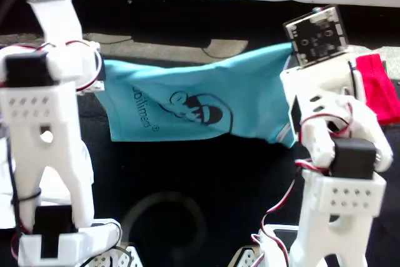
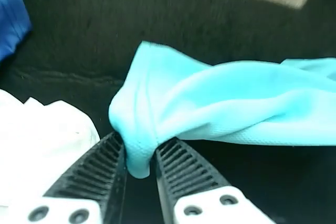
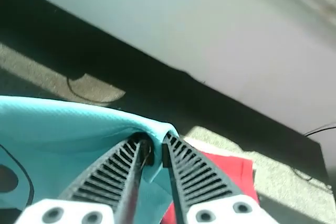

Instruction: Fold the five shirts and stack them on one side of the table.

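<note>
One turquoise shirt [image 1: 187, 107] hung stretched between the two arms, lifted off the black table [image 1: 187, 186], with a dark printed figure facing the high camera. The left arm [image 1: 44, 110] stood at one end of the turquoise shirt and the right arm [image 1: 337, 154] at the other. The left gripper [image 2: 140, 148] had its two ribbed black fingers [image 2: 107, 169] closed on a bunched corner of the turquoise shirt, and the fabric bulged out above the tips and ran away from them in a thick fold. The right gripper [image 3: 153, 142] had its two fingers [image 3: 191, 174] pinched on the upper hem of the turquoise shirt's opposite end, so that the cloth sat between the tips. Three other garments were visible, one of each colour. One red shirt [image 1: 378, 89] lay on the table just beyond the end of the turquoise shirt held by the right gripper, and in the right wrist view it showed under that gripper. One white garment [image 2: 37, 145] lay crumpled near the corner of the turquoise shirt held by the left gripper. One blue garment [image 2: 10, 19] lay beyond that corner, farther from the turquoise shirt than the white one, with only its edge in view.
</note>
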You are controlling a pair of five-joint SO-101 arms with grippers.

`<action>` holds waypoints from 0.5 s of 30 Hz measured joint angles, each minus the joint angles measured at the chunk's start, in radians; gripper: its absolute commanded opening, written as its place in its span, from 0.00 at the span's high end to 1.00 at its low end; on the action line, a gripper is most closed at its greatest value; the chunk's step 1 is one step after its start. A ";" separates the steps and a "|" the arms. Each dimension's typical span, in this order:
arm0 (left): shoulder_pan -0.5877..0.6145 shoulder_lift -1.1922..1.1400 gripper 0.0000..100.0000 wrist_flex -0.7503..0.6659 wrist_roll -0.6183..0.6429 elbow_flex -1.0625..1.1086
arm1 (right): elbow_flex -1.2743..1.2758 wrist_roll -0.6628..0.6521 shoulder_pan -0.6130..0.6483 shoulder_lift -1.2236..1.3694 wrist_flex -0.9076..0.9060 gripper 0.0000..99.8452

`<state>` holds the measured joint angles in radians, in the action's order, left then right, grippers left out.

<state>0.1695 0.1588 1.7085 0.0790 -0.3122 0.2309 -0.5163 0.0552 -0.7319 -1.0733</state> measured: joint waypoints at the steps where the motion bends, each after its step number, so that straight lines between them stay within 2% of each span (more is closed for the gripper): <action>1: 0.000 -0.034 0.99 0.000 0.000 0.037 | 0.044 0.000 0.000 0.000 0.014 0.99; 6: 0.000 -0.212 0.99 -0.028 0.000 0.178 | 0.267 0.000 0.000 0.002 0.086 0.99; 10: 0.000 -0.333 0.98 -0.034 -0.002 0.245 | 0.341 0.000 0.000 0.002 0.092 0.99; 12: -0.003 -0.371 0.95 -0.035 -0.031 0.255 | 0.364 0.000 0.000 0.002 0.092 0.99; 15: -0.034 -0.404 0.82 -0.037 -0.086 0.258 | 0.399 0.000 0.005 0.002 0.092 0.99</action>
<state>0.1358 -0.2447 1.6717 -0.0069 -0.0545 0.6299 -0.5163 0.0598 -0.7304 -0.9812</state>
